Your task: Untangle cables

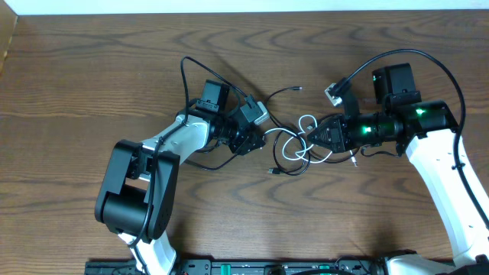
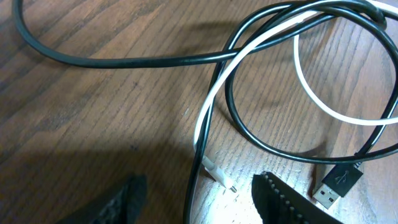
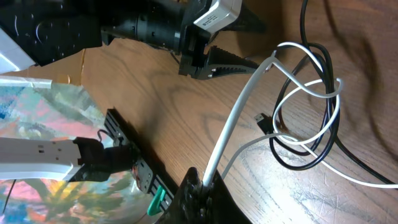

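The cables lie tangled mid-table: a white cable (image 1: 306,122) and a black cable (image 1: 288,156) looped through each other. My left gripper (image 1: 257,140) is open at the tangle's left edge. In the left wrist view its fingers (image 2: 281,198) straddle the black cable (image 2: 198,180) and the white cable's small plug (image 2: 219,175), touching neither. A black USB plug (image 2: 337,183) lies just to the right. My right gripper (image 3: 200,182) is shut on the white cable (image 3: 239,112), which rises taut from its jaws to the loops (image 3: 311,93).
A thick black arm wire (image 1: 186,70) arcs behind the left arm, and another (image 1: 428,57) loops over the right arm. The black cable's far end (image 1: 296,88) lies toward the back. The base rail (image 1: 229,267) runs along the front edge.
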Robot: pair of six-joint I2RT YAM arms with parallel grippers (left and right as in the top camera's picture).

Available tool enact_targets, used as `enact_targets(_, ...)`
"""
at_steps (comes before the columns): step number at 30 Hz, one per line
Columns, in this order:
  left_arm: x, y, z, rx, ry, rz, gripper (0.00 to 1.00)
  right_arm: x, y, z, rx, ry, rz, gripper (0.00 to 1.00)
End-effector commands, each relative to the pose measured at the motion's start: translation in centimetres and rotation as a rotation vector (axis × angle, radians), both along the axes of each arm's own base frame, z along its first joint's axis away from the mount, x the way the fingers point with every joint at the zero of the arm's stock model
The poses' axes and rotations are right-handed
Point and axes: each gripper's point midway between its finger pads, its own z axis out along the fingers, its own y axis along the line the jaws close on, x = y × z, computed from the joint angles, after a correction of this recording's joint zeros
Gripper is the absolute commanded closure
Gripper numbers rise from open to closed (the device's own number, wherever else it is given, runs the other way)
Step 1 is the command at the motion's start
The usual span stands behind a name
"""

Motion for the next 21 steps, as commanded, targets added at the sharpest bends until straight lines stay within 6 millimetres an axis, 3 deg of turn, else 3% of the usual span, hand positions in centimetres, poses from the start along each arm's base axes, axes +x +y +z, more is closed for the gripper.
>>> enact_targets(1, 0.0, 0.1, -0.2, 0.007, -0.015, -0.014, 0.43, 0.0, 0.2, 1.2, 0.03, -0.043, 0.019, 0.99)
enact_targets(21, -0.4, 0.6, -2.5, 0.048, 0.036, -0.005, 0.43, 0.0, 0.2, 1.2, 0.03, -0.047, 0.021, 0.99)
